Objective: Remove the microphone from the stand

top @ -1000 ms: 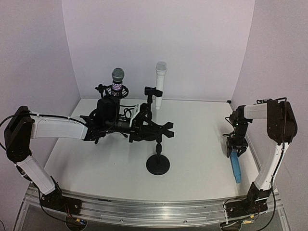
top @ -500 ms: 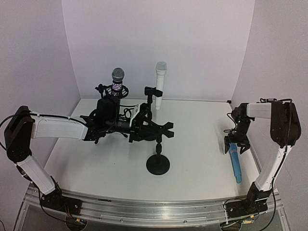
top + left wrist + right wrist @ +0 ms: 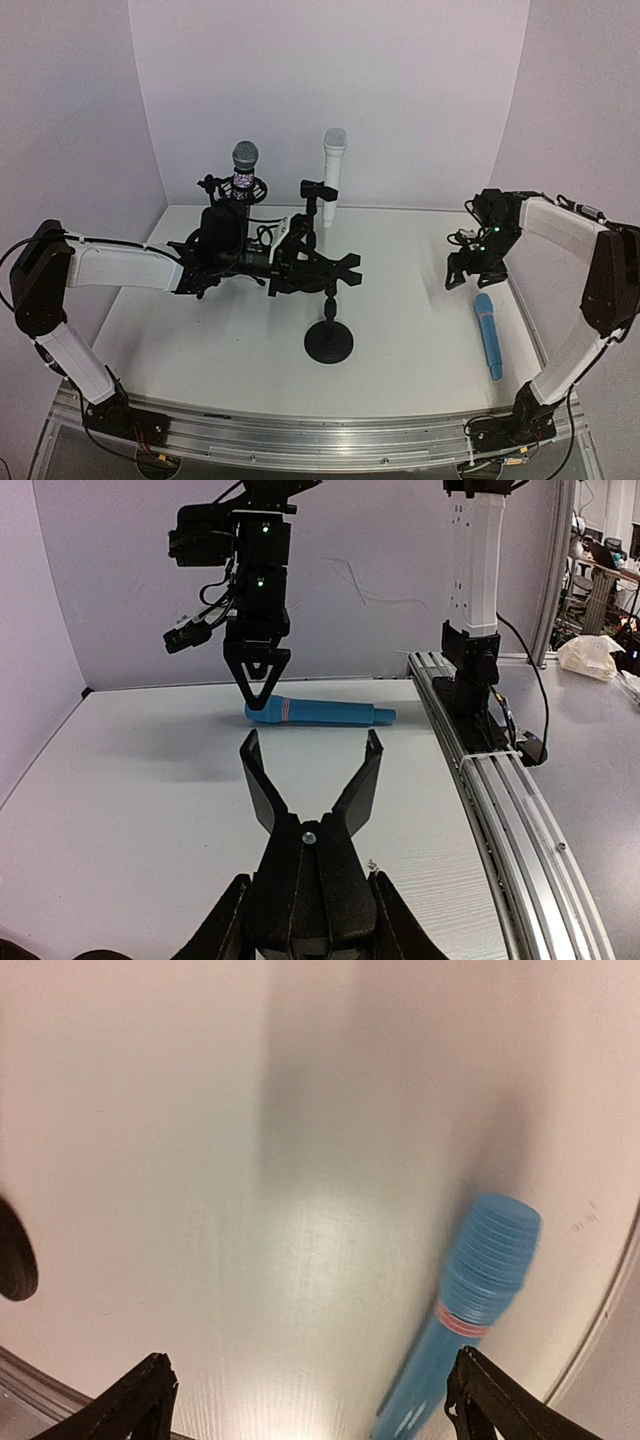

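The blue microphone (image 3: 488, 338) lies flat on the table (image 3: 400, 320) along its right edge. It is well apart from the stand (image 3: 328, 344), whose round base sits near the middle of the front edge. The right gripper (image 3: 458, 275) hangs above the table just beyond the microphone's wider head end, its fingers (image 3: 130, 1405) spread wide around nothing. The left gripper (image 3: 308, 880) holds nothing, and its two parted fingers point toward the right edge. A white microphone (image 3: 333, 170) and a grey-headed microphone (image 3: 245, 157) stand by the far edge.
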Available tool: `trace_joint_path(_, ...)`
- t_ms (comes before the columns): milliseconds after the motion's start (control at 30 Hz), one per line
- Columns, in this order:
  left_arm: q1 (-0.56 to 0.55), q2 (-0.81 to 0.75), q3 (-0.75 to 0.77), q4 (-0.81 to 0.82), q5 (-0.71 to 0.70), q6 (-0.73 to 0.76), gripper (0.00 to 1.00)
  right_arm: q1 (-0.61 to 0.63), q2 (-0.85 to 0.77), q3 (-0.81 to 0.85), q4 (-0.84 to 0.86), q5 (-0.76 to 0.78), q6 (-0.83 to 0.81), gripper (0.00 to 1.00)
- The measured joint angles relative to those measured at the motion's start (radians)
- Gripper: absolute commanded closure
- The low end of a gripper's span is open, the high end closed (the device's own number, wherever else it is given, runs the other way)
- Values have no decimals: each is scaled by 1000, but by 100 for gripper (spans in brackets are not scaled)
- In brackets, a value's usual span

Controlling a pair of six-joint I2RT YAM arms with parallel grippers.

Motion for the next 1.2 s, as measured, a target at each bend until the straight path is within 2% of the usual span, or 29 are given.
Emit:
trace_joint_path(200,0,1,-7,21,3,-16,39,169,-74,2,84,-126,-58,9)
trace_joint_path(433,2,1,-12,72,19,-28,25,206,-153,-7,199,-217,-93,9)
trace_joint_path(600,2,-3,-14,92,21,-30,1,252,-236,-110,346,-311,-146,9)
trace_joint_path(767,9,-77,-79,96,7,-36,0,328,-437,-478,761,-442,-168,12)
trace_joint_path(867,16,-154,-123,95,-16,-53,0,391,-445,-602,967,-441,-158,14)
trace_joint_path(1067,24,-302,-200,90,-113,-108,0,553,-277,-628,1362,-375,-143,15)
trace_joint_path(1200,33,-356,-258,78,-193,-149,1,607,-121,-605,1549,-362,-127,15)
